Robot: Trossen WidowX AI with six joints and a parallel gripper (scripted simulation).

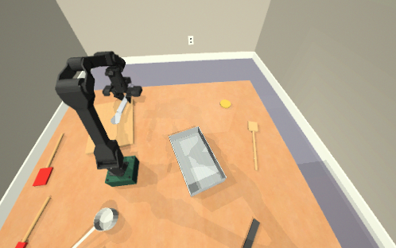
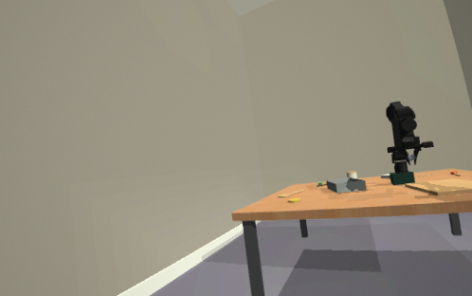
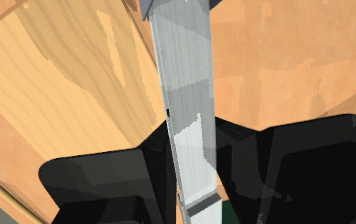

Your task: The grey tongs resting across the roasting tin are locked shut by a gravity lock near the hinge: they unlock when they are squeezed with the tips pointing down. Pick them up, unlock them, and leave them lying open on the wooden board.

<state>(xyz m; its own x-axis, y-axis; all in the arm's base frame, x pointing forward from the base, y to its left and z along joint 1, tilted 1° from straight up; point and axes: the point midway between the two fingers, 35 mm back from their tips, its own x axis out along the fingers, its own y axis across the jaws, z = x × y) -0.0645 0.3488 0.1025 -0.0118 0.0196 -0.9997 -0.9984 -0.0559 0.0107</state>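
My gripper [image 1: 126,98] [image 2: 413,157] [image 3: 186,120] is shut on the grey tongs [image 1: 120,110] [image 3: 187,75] and holds them raised above the table. In the top view their rounded pale end reaches over the wooden board [image 1: 126,135] [image 2: 441,186] [image 3: 55,75]. In the wrist view they show as one long flat bar running between the fingers. I cannot tell their exact tilt or whether the lock is engaged. The roasting tin [image 1: 211,157] [image 2: 348,186] stands right of the board, with no tongs across it.
The arm's green base [image 1: 129,175] [image 2: 402,178] stands near the board. A yellow disc [image 1: 225,103] [image 2: 294,200] and a wooden spatula [image 1: 254,149] lie right of the tin. Red-bladed spatulas [image 1: 43,176] lie at the left. A metal ladle [image 1: 106,219] lies in front.
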